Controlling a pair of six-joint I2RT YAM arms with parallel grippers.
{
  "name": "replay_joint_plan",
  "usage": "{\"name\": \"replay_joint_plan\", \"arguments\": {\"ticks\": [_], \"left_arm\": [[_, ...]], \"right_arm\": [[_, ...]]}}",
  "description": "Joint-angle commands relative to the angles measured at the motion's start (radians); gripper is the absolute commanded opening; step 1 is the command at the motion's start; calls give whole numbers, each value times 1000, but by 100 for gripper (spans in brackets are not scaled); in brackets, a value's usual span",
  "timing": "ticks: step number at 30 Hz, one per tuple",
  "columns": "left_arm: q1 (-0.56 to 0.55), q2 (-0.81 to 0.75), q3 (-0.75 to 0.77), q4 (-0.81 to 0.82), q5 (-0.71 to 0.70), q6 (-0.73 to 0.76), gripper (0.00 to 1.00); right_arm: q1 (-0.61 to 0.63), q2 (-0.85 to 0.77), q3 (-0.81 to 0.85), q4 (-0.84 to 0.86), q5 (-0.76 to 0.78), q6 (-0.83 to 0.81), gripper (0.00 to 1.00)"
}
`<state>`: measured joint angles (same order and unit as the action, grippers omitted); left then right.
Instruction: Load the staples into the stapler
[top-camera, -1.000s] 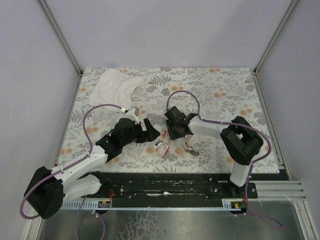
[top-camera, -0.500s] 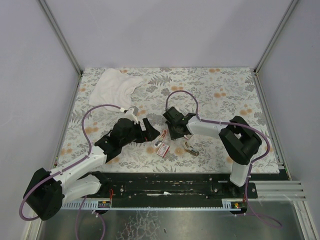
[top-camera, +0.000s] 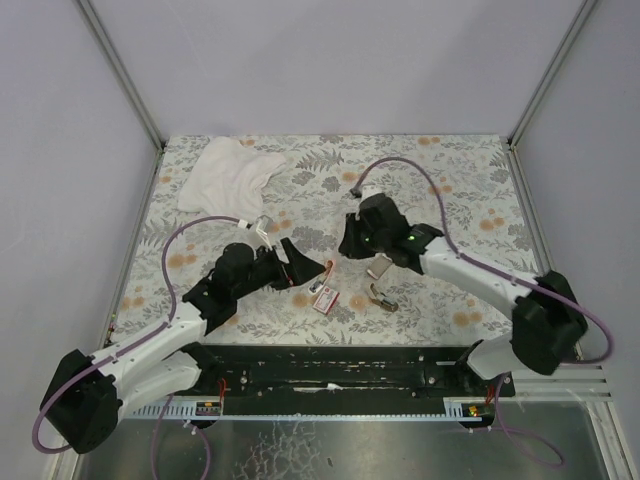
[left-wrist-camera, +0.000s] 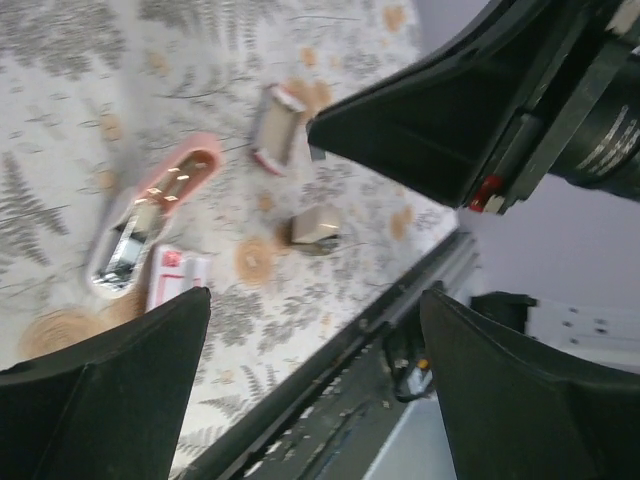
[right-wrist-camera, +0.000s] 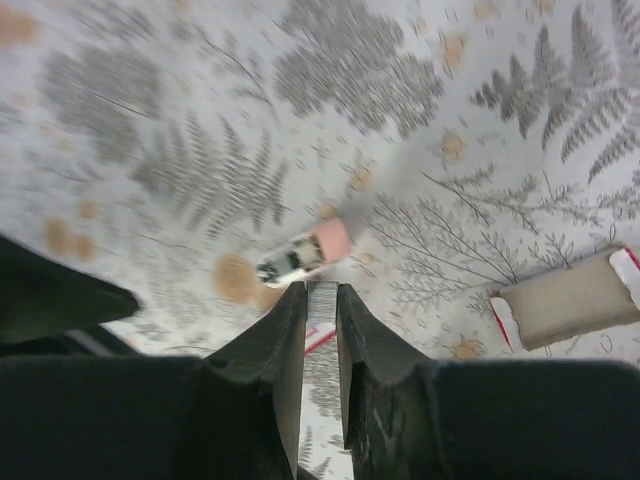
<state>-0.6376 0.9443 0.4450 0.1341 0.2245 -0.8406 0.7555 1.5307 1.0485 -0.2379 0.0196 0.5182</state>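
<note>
The pinkish-tan stapler (left-wrist-camera: 150, 215) lies open on the floral mat, silver channel up; it also shows in the right wrist view (right-wrist-camera: 305, 255) and in the top view (top-camera: 316, 286). The red staple box (left-wrist-camera: 178, 275) with its pale label lies right beside it (top-camera: 325, 300). My right gripper (right-wrist-camera: 322, 290) is shut on a thin silver staple strip (right-wrist-camera: 322, 300) and hangs above the mat just short of the stapler (top-camera: 347, 245). My left gripper (left-wrist-camera: 315, 300) is open and empty, left of the stapler (top-camera: 305, 262).
A tan box sleeve with red ends (right-wrist-camera: 565, 300) lies right of the stapler (top-camera: 378, 265). A small tan-and-silver piece (top-camera: 382, 297) lies nearer the front rail (top-camera: 340, 360). A white cloth (top-camera: 230, 170) is at the back left.
My right arm has swung out and its gripper has risen and moved back from the red box, with the strip between its fingers. My left gripper has shifted slightly nearer.
</note>
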Motion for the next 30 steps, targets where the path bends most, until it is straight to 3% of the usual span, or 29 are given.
{"name": "replay_joint_plan", "arguments": {"ticks": [1,9,13,21,30], "left_arm": [[7,-56,-7,213,146,-61,84],[7,-127,99,224,254,-27,77],[7,-131,124,242,260,-59,71],[7,-125,99,409,220,-202,57],[7,-133,116,403,208,-206,44]], "right_arm": [[-59,-177,-66,188,-205,53,23],[-79,-324,-142,529,-500,215,24],[-79,-353,-163,669,-570,285,24],[-79,-369,-187,801,-659,365,24],[-77,-378,-217,846,-680,401,24]]}}
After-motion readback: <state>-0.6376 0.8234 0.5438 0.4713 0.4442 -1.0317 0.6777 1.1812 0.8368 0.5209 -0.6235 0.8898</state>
